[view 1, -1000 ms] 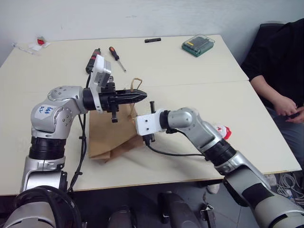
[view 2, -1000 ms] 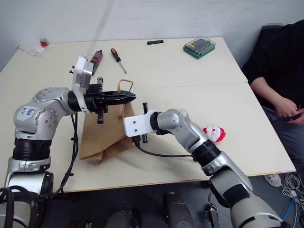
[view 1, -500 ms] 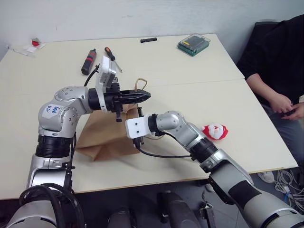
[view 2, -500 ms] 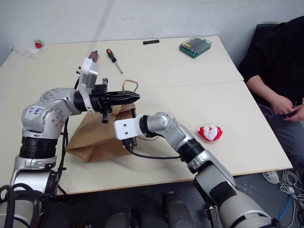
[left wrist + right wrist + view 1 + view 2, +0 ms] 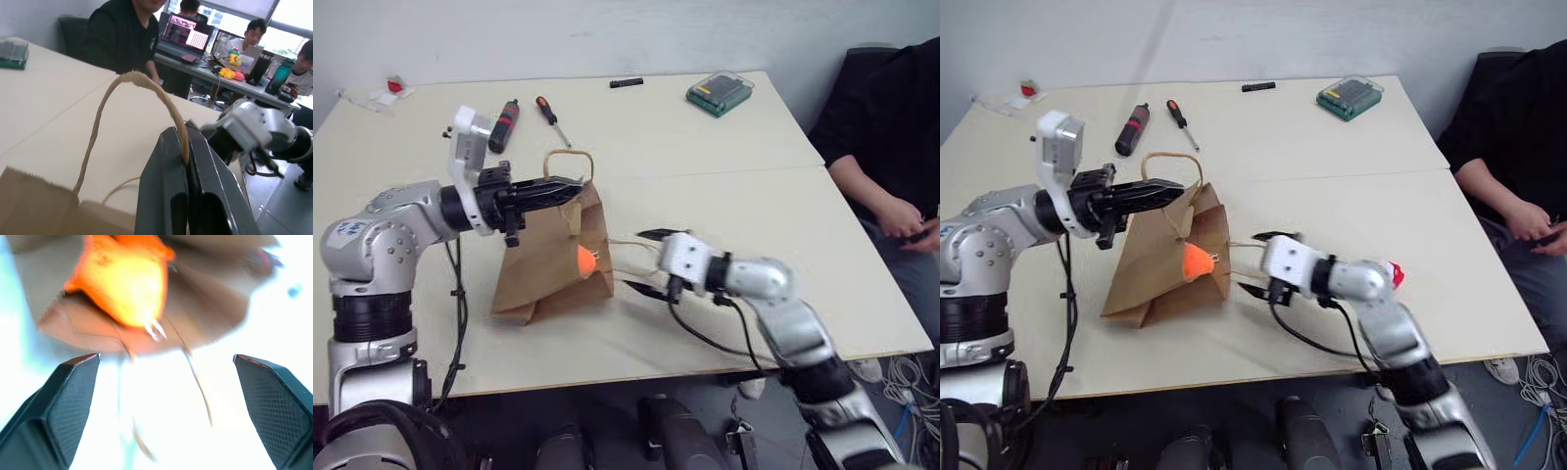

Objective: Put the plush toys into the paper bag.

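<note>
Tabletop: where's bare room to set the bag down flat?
The table is bare between the paper bag and the green case, and along the right side toward the person. Crowded: the screwdrivers behind the bag, the right gripper beside it.

The brown paper bag (image 5: 1160, 269) stands tilted, one handle lifted. An orange toy (image 5: 1197, 260) sits at the bag's mouth. The red-and-white toy (image 5: 1394, 273) lies well apart from the bag.

Pale table (image 5: 724, 206) against a plain wall (image 5: 607, 34); bright windows (image 5: 244, 22) beyond.

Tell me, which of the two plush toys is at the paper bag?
The orange toy: it sits at the paper bag's mouth. The red-and-white toy lies apart on the table, behind the right arm.
</note>
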{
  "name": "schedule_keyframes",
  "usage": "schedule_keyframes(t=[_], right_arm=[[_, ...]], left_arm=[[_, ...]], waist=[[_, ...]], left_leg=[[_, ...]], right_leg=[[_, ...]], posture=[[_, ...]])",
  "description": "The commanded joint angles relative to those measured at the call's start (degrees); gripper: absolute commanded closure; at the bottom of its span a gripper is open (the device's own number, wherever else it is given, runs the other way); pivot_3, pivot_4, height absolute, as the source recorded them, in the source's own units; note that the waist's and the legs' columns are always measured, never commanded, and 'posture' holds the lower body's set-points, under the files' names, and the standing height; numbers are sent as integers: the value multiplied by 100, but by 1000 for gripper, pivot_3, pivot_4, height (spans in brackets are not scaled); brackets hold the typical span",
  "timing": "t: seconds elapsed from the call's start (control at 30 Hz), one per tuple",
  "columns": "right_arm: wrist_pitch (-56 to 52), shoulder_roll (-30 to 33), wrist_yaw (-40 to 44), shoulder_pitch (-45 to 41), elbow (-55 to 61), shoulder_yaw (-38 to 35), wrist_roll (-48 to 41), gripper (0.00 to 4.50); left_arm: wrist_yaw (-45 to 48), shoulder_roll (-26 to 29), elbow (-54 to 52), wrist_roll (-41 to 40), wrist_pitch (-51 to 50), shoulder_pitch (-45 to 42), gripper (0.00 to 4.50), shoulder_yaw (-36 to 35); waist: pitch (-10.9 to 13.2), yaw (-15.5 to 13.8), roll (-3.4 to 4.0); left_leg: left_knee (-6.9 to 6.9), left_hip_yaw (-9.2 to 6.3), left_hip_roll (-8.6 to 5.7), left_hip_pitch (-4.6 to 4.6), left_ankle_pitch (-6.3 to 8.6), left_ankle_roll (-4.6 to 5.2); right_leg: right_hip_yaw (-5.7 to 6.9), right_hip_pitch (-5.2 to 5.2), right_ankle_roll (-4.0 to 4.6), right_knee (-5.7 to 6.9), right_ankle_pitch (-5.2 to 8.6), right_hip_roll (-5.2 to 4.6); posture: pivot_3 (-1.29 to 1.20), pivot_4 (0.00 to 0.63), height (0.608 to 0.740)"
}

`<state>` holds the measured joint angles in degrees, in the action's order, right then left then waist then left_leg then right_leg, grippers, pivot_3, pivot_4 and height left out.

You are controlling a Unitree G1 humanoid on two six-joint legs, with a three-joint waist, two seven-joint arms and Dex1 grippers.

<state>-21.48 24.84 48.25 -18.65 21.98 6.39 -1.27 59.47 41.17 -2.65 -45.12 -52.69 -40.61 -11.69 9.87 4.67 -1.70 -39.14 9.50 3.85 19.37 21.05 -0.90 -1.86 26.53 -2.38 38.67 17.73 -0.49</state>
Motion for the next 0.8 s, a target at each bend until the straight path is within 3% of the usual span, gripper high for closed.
schedule_keyframes(t=[0.03, 0.23, 0.5, 0.63, 0.8], right_arm=[[-1314, 205, -335, 499, 1511, -1172, -696, 30], [-3218, 73, -1246, 1528, 2357, -3274, -1156, 30], [-3665, -23, -1721, 1834, 1378, -3415, -1397, 30], [-3729, -357, -1819, 1489, 895, -3403, -1824, 942], [-3704, -395, -1943, 1243, 480, -3437, -2135, 2780]], left_arm=[[86, 225, -415, -308, -148, 76, 4500, -196], [136, 423, -498, -444, -202, 234, 4500, -252], [159, 456, -355, -401, -98, 188, 4500, -219], [117, 423, -231, -334, 9, 142, 4500, -215], [80, 450, -297, -358, 47, 200, 4500, -224]], waist=[[-1, -19, -2], [-4, -145, -6], [-4, -141, -6], [-4, -138, -6], [-4, -137, -5]], left_leg=[[-2, 0, 0, -1, 0, 0], [-4, 3, -8, -11, 2, -3], [-1, 15, -8, -16, 2, -4], [0, 16, -8, -15, 2, -4], [1, 17, -6, -15, 2, -4]], right_leg=[[-1, -1, 0, -1, 0, 0], [-5, -11, -1, -3, 0, 4], [-17, -10, 0, -4, 0, 16], [-17, -9, 0, -6, 0, 16], [-18, -8, -1, -7, 0, 16]], posture=[[0, 150, 740], [0, 150, 740], [0, 150, 740], [0, 150, 740], [0, 150, 740]])
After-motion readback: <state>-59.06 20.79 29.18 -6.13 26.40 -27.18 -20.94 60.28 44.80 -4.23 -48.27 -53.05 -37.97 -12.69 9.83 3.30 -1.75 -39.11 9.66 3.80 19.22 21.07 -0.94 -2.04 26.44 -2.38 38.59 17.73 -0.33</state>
